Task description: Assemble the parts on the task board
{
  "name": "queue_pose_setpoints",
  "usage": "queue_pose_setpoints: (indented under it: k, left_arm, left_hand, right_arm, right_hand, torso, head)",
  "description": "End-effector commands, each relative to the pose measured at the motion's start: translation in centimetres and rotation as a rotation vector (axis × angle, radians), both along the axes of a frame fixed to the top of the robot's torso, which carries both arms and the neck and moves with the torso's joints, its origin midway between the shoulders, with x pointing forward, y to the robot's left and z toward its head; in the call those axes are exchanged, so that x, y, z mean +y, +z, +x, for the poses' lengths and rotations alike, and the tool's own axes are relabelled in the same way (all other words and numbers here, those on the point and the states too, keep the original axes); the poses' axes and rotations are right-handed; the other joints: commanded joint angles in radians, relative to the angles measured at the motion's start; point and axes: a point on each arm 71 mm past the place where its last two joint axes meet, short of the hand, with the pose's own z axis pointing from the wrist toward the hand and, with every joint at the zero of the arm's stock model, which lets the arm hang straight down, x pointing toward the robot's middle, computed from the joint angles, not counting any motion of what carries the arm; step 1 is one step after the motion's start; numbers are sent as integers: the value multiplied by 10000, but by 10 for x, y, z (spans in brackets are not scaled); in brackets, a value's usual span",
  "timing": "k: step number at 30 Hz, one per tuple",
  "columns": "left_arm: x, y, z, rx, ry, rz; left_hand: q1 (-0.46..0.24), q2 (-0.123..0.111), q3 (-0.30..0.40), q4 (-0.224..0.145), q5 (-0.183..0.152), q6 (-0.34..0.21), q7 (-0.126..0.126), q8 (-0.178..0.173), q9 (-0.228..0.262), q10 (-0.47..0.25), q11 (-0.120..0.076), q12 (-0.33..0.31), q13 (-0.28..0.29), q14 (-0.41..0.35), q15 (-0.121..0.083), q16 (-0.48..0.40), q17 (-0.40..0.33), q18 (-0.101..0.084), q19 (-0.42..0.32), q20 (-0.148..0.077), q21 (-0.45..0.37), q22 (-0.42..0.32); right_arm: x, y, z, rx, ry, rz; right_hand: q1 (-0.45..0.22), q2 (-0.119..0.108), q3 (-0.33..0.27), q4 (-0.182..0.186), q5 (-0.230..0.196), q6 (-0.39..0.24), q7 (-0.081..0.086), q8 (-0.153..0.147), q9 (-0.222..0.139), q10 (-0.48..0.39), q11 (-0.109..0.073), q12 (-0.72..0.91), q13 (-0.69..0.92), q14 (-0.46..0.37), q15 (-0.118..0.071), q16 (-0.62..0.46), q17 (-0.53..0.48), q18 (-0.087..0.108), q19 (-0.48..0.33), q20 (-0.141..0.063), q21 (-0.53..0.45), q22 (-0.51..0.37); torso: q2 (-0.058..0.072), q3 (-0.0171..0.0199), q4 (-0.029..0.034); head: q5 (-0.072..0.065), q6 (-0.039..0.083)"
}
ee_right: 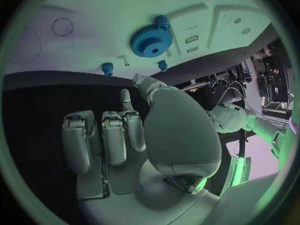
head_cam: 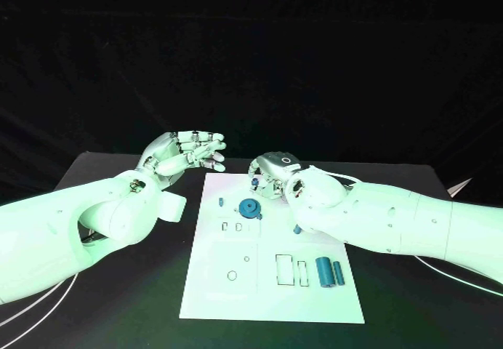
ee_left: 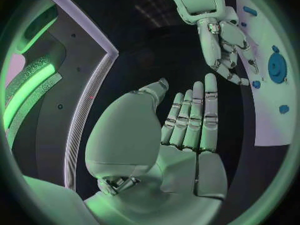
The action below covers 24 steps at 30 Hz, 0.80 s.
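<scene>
Left hand [head_cam: 192, 151] empty, fingers apart, right hand [head_cam: 275, 174] empty, fingers curled, one gear [head_cam: 249, 209], two cylinders [head_cam: 330, 272] on task board [head_cam: 262, 298]

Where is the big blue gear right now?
In the head view the big blue gear sits on the white task board, in its far half, just left of the right hand. Two blue cylinders lie nearer the robot, on the board's right side.
</scene>
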Motion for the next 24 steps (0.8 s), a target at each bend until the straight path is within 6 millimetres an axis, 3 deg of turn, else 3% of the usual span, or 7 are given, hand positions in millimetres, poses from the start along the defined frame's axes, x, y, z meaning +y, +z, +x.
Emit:
queue_pose_setpoints:
  k: [1, 5, 14, 24]
  left_arm:
    - [-2, 2, -1, -71, -205, -99]
    - [0, 2, -1, -73, -168, -88]
    - [0, 2, -1, -70, -155, -83]
    - [3, 2, -1, -62, -106, -64]
  left_hand:
    - [-61, 31, 15, -61, -33, -74, 346, -54, 9, 10, 17, -44, -5, -51, 11, 57, 9, -5, -68, -23, 33, 9]
    - [-61, 31, 15, -61, -33, -74, 346, -54, 9, 10, 17, -44, -5, -51, 11, 57, 9, -5, -68, -23, 33, 9]
    - [-68, 31, 17, -64, -33, -75, 346, -55, 11, 9, 18, -44, -5, -59, 13, 62, 20, -5, -83, -21, 50, 20]
    - [-68, 31, 17, -64, -33, -75, 346, -55, 11, 9, 18, -44, -5, -59, 13, 62, 20, -5, -83, -21, 50, 20]
  right_arm:
    - [-1, -2, 0, -13, -45, -367]
    - [-3, -3, 0, -18, -64, -350]
    - [-6, -4, -6, 199, 59, -205]
    - [-8, -14, -20, 1597, 136, 229]
  right_hand:
    - [-37, -29, 66, -13, -66, -24, 55, -50, -9, 410, -9, 44, 1907, 1050, -16, 36, 2511, -66, 1064, -4, 54, 2630]
    - [-54, -39, 72, -14, -78, -30, 57, -58, -13, 408, -6, 41, 1905, 1051, -14, 38, 2516, -66, 1064, -3, 54, 2630]
    - [-89, -63, 80, -15, -97, -38, 62, -73, -20, 418, -2, 51, 1916, 1052, -10, 40, 2520, -66, 1064, -1, 54, 2630]
    - [-695, -424, -246, 116, -458, -535, 198, -457, -157, 317, 131, -66, 1820, 1056, 110, 47, 2540, -66, 1064, 101, 54, 2630]
  torso:
    - [-3, 10, -7]
    - [-12, 25, -37]
    - [-24, 31, -27]
    - [-20, 32, -65]
  head:
    - [27, -30]
    - [56, -41]
    - [53, -63]
    - [92, -71]
